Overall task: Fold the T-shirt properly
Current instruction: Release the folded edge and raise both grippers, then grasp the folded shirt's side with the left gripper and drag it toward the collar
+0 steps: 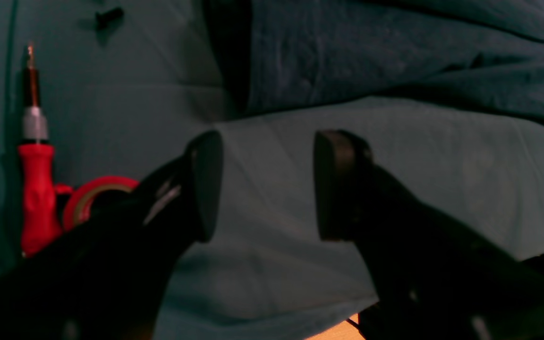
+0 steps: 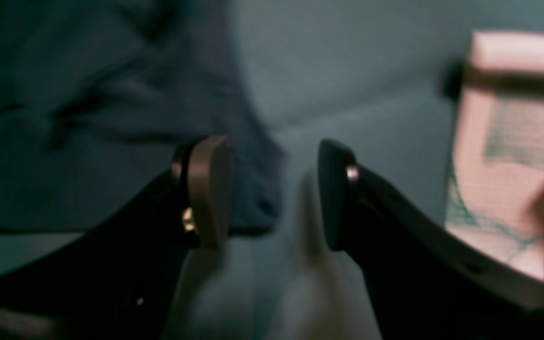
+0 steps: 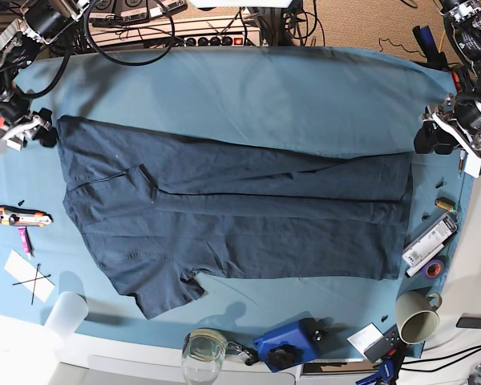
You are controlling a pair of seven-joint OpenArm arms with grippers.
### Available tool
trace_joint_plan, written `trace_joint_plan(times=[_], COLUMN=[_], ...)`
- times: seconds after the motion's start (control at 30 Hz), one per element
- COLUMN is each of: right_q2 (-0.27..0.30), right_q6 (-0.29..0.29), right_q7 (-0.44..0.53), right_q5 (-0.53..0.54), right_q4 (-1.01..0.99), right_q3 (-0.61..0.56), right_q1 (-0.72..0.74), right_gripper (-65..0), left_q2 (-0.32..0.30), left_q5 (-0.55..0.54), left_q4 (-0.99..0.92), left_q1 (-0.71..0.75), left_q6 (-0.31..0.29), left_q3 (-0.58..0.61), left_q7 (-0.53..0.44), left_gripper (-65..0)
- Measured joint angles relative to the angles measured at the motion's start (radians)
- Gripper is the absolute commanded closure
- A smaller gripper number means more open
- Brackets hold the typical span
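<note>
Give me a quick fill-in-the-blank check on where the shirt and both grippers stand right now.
1. The T-shirt lies spread on a teal ____.
2. The left gripper holds ____ between its fingers.
3. In the left wrist view, a screwdriver with a ____ handle lies beside a roll of tape.
4. The right gripper hangs with its jaws ____, by the shirt's edge.

Missing words: tablecloth; nothing; red; open

Desk w/ teal cloth cover (image 3: 305, 88) fills most of view. Black cables & a power strip (image 3: 216, 38) along far edge; brownish floor (image 3: 361, 20) behind. Light even, soft shadows.
</note>
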Motion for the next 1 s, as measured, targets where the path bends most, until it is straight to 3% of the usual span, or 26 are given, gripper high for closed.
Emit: trace_joint_plan(times=[0.3,0.43,0.77,1.0], right_q2=[0.006,0.008,0.012,0.012], right_q6=[0.047,0.048,0.052,0.052], right_q7=[0.079,0.054,0.069,0.079], right_q5=[0.135,0.209,0.238,0.250], right_q4=[-0.207,-0.244,-0.244,-0.243], right_q3=[0.002,-0.006,-0.148,-0.180], right_q1=[0.016,0.017,0.022,0.023], right_gripper=[-29.4,-29.4,-29.4,-29.4], left_q2=[0.001,0.002,0.005,0.024], left_q5=[0.000,0.000,0.024,0.054], left_q4=[0.000,0.000,-0.005,-0.126], left_q1=[0.000,0.000,-0.014,-0.108], left_q6=[0.000,0.000,0.000,0.003], left_q3=[0.000,0.000,0.000,-0.001], left_q7=[-0.005,-0.011,-0.075,-0.098], left_gripper=[-31.6,-31.6,-31.6,-31.6])
